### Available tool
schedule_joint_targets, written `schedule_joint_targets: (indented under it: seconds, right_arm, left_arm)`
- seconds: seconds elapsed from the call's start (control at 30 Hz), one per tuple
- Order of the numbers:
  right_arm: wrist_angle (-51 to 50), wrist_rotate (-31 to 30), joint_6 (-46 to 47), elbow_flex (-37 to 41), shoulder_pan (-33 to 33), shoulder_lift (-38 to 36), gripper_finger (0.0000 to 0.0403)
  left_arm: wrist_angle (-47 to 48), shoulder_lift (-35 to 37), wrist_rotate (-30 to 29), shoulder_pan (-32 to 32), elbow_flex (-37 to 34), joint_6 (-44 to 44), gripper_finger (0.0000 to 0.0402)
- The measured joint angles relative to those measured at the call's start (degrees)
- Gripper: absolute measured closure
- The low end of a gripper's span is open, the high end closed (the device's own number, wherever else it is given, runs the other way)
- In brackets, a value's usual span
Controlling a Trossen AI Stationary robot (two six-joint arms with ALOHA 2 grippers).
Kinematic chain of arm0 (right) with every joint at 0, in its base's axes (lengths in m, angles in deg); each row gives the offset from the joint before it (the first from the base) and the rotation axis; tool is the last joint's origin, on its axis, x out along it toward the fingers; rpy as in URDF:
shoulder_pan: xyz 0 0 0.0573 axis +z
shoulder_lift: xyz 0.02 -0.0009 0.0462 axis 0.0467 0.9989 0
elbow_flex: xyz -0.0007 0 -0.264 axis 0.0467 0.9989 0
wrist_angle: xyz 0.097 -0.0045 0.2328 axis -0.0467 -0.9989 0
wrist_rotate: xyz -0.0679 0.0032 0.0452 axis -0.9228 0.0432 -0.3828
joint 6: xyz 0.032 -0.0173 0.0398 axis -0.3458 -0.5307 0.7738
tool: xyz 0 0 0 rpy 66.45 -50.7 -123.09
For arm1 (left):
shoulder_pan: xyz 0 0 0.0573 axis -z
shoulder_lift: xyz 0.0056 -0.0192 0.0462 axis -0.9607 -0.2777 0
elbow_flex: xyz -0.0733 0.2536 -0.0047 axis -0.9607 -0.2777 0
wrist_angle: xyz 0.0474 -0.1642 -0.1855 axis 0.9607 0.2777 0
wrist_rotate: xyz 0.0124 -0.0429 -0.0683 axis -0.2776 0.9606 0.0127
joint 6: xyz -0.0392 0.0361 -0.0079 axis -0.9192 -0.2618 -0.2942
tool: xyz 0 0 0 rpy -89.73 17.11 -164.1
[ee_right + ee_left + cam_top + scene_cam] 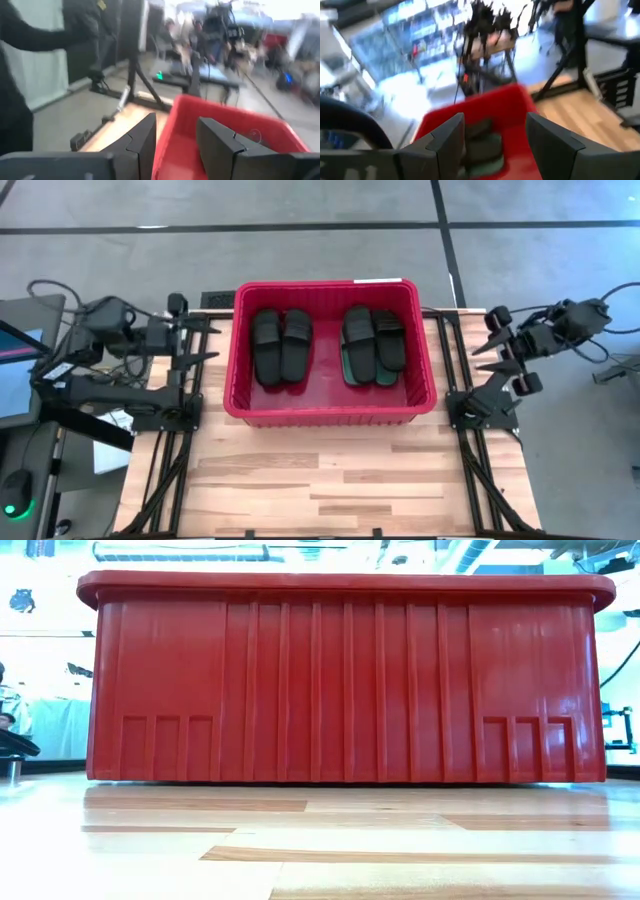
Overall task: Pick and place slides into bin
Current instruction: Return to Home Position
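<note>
Your bin (320, 413) sits at the far middle of the table (330, 480), and the slides (297, 345) you can see are all inside it; none lie on the wood. In the bin's left half a black pair (281, 346) lies flat, side by side and touching, straps up. In the right half a stack (374, 342) of black slides is piled in two columns, with a teal slide (350, 370) showing its edge from under the near end. You cannot count the stack from above. From table height you see only the bin's ribbed red wall, and its contents are hidden. Your left gripper (212, 343) hangs just outside the bin's left wall, fingers spread, nothing between them. Your right gripper (482, 356) is off the bin's right side, farther from the wall, fingers likewise apart and empty. Both point toward the bin.
</note>
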Motion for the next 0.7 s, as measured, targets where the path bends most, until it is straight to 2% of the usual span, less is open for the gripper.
schedule_joint_targets:
  seconds: [0.13,0.33,0.43,0.57,0.7]
  right_arm:
    - [7.3,1.3,-5.5,8.5,0.0,-9.3,0.0275]
    - [14.7,2.6,-9.5,19.2,0.0,-22.8,0.0275]
    - [11.8,0.7,-6.9,20.1,-0.2,-22.0,0.0275]
    - [11.9,1.4,-2.7,19.4,-2.2,-21.6,0.0276]
    - [14.1,5.8,-1.8,21.2,-7.3,-21.2,0.0285]
  left_arm:
    - [-8.9,8.3,4.1,0.0,-9.6,1.4,0.0202]
    - [-14.0,19.2,3.9,0.0,-20.6,-2.0,0.0202]
    - [-15.0,23.7,3.9,0.0,-23.3,-3.9,0.0202]
    - [-16.1,28.0,3.7,0.0,-25.9,-4.8,0.0202]
    - [-16.8,31.2,3.7,0.0,-26.2,-5.6,0.0202]
